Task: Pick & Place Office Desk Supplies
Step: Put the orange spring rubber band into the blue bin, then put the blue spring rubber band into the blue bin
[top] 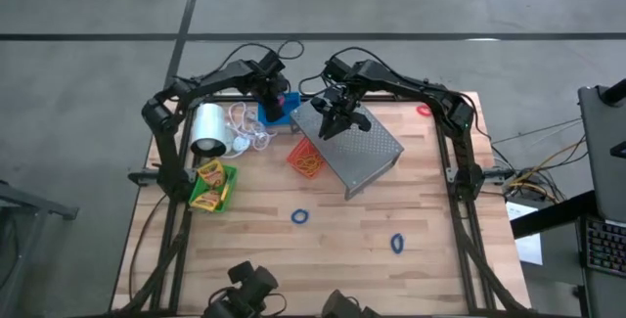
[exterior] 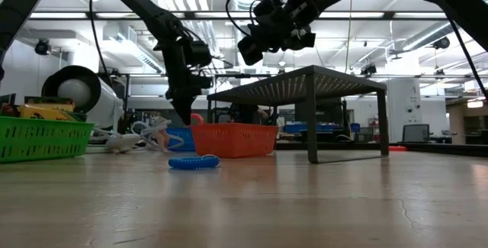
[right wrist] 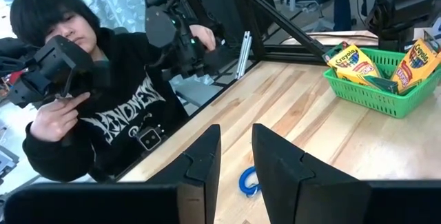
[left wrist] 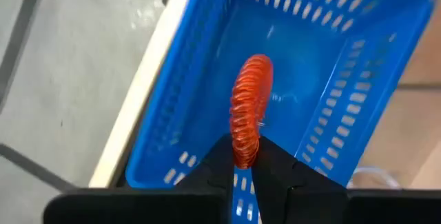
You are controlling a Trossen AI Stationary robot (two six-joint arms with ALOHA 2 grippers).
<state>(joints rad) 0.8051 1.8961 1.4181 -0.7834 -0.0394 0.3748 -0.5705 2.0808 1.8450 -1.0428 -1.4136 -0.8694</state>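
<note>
My left gripper (left wrist: 242, 158) is shut on a red-orange ring band (left wrist: 249, 100) and hangs over the blue bin (left wrist: 207, 79) at the table's far side (top: 277, 103). My right gripper (right wrist: 236, 148) hovers open above the grey rack (top: 362, 152), nothing between its fingers. A green bin (top: 227, 189) with two crayon boxes (right wrist: 353, 62) stands at the left. A red-orange bin (top: 305, 158) sits beside the rack. Two blue rings (top: 300, 216) (top: 397, 244) and a red ring (top: 423, 111) lie on the table. My left gripper pinches one side of the ring's rim (left wrist: 244, 149) between its two fingers. The fingers come from above, pointing steeply down. The ring stands on edge beyond the fingertips, lifted clear above the floor of the blue bin.
A white lamp shade with a loose white cord (top: 249, 134) lies left of the blue bin. A person in a dark hoodie (right wrist: 103, 114) sits beyond the table's near edge. Bare wood spreads across the near half of the table (top: 352, 259).
</note>
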